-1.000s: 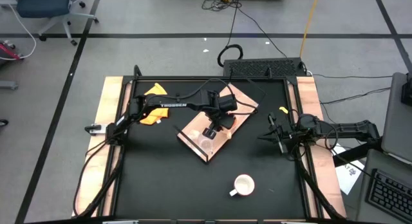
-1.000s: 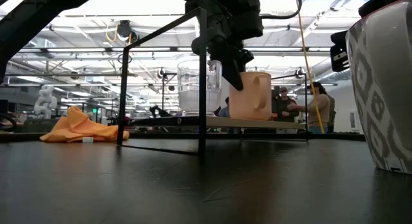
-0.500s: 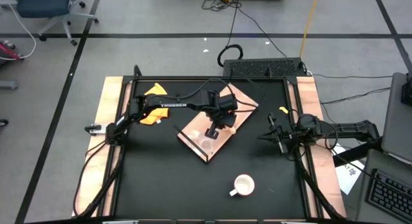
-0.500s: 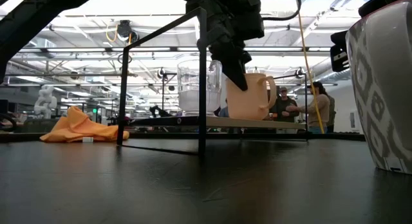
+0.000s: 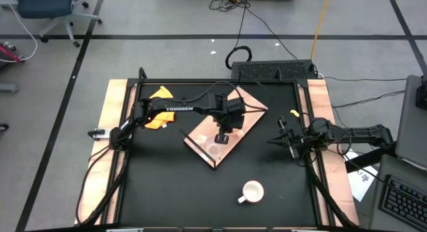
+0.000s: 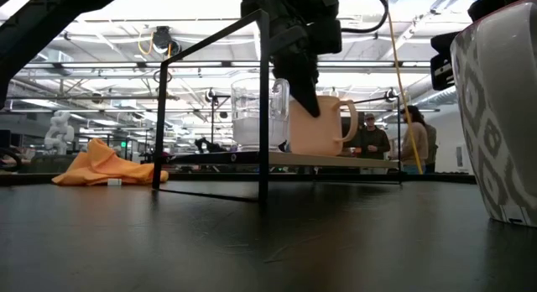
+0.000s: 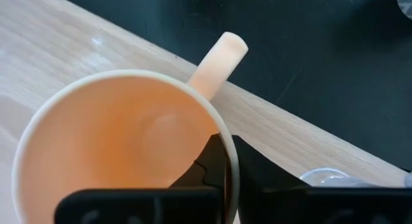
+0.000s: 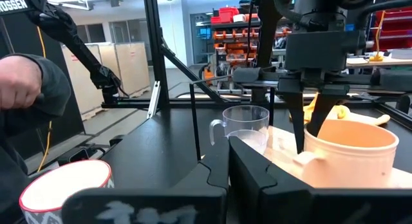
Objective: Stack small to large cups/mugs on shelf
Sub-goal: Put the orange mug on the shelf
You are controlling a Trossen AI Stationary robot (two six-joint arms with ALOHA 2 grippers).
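Observation:
A yellow-orange mug stands upright on the light wood shelf, which a dark frame holds above the black table. My left gripper is shut on the mug's rim from above. Next to the mug on the shelf stands the clear glass cup. A white mug rests on the table near its front edge. My right gripper waits shut and level at the table's right side, touching nothing. My left gripper pinches the mug's wall at the rim, a little to one side of the handle, with one finger inside the mug and one outside. The fingers slant steeply down from above. The mug stands upright with its base on the shelf.
A crumpled yellow cloth lies at the table's far left. One of the shelf's dark frame posts stands in front of the glass cup in the low view. A person's sleeve and people show beyond the table.
My left gripper has shut on the mug's rim and rolled its wrist without shifting place. The mug has turned about on the shelf and shifted a little toward the glass cup; it tipped slightly on the way and stands upright now.

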